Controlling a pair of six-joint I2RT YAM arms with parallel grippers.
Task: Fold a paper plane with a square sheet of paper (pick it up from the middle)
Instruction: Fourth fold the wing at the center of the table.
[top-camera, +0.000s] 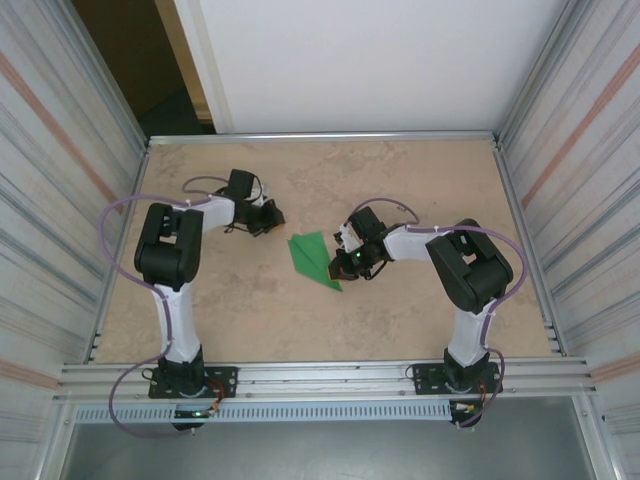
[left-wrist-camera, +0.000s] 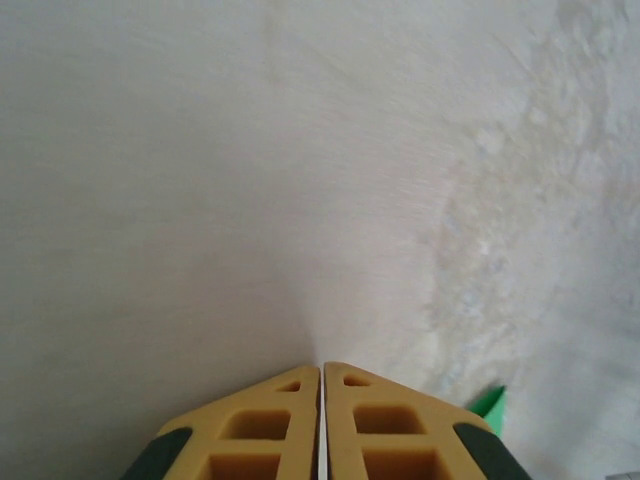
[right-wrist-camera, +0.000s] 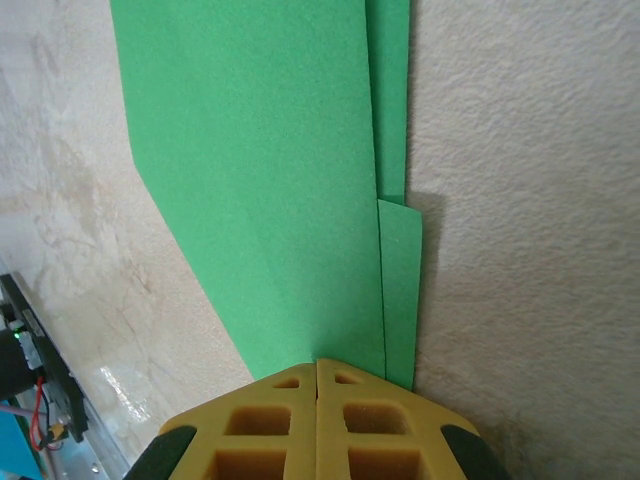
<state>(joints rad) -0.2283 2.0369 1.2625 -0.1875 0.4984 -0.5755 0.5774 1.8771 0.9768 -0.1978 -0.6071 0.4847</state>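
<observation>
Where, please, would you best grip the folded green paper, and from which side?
The folded green paper lies flat on the table, so probably take its layered long edge, beside the right pincer, coming in low from that side, one finger beneath the flaps.

bare table (top-camera: 420, 175) around paper plane (top-camera: 313, 257), side walls (top-camera: 50, 180)

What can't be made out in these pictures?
Right wrist: whether the shut right gripper pinches the paper or just presses on it; its fingers cover the contact. The top edge cuts off the paper's far end.
Left wrist: a corner of paper beside the left gripper; finger and frame edge hide the rest.
Top: fold layers too small to count; the right gripper covers some of the paper.
</observation>
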